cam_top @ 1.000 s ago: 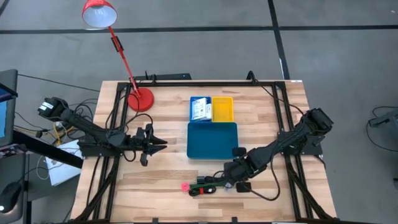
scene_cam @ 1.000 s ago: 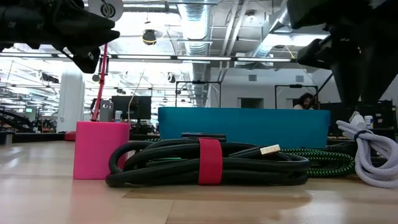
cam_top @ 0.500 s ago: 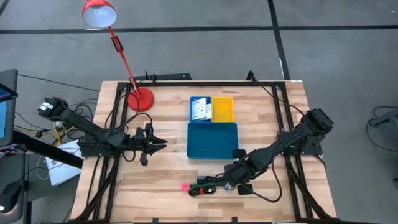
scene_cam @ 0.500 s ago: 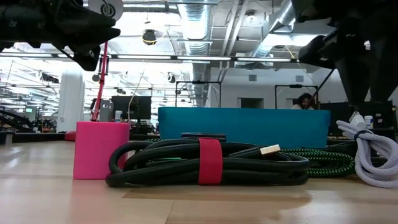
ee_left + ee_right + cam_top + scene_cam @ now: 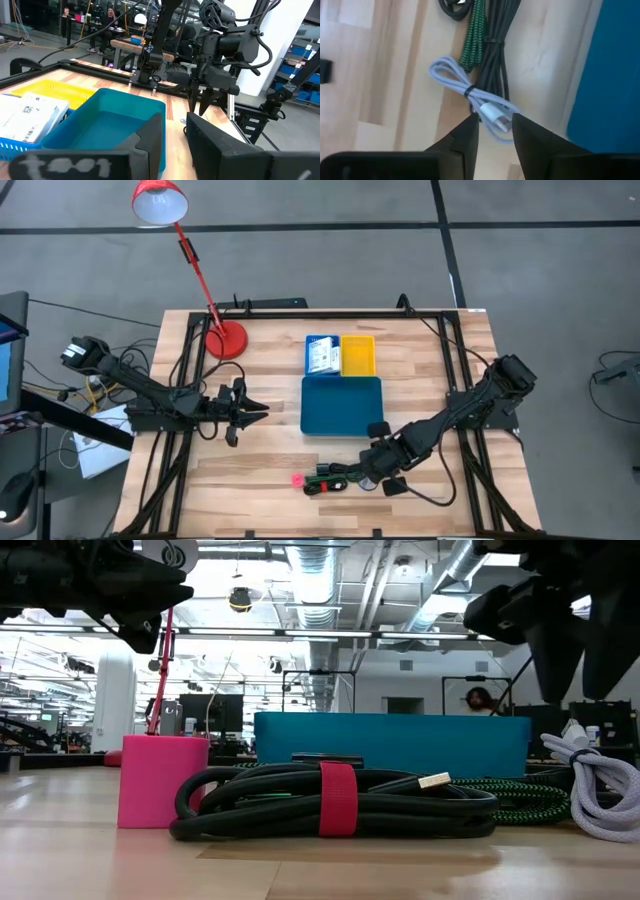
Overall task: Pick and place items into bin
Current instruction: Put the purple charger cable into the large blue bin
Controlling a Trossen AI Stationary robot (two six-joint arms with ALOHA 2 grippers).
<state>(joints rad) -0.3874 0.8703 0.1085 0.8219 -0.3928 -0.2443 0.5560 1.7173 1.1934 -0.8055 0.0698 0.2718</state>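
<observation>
Reading left to right, we find the left gripper (image 5: 258, 411) hovering over bare wood beside the large teal tray (image 5: 341, 406), its fingers close together with a narrow gap and nothing between them. Behind the teal tray, which looks empty, sit the small blue tray (image 5: 321, 355), holding a white printed packet (image 5: 322, 358) whose barcode-like print we cannot read, and the yellow tray (image 5: 358, 355), apparently empty. In front of the teal tray lie a pink block (image 5: 297, 479), a black cable bundle (image 5: 330, 802) with a red strap, and a green braided cable (image 5: 472, 35). The right gripper (image 5: 494, 130) hangs over a coiled white cable (image 5: 470, 95), fingers apart, gripping nothing.
</observation>
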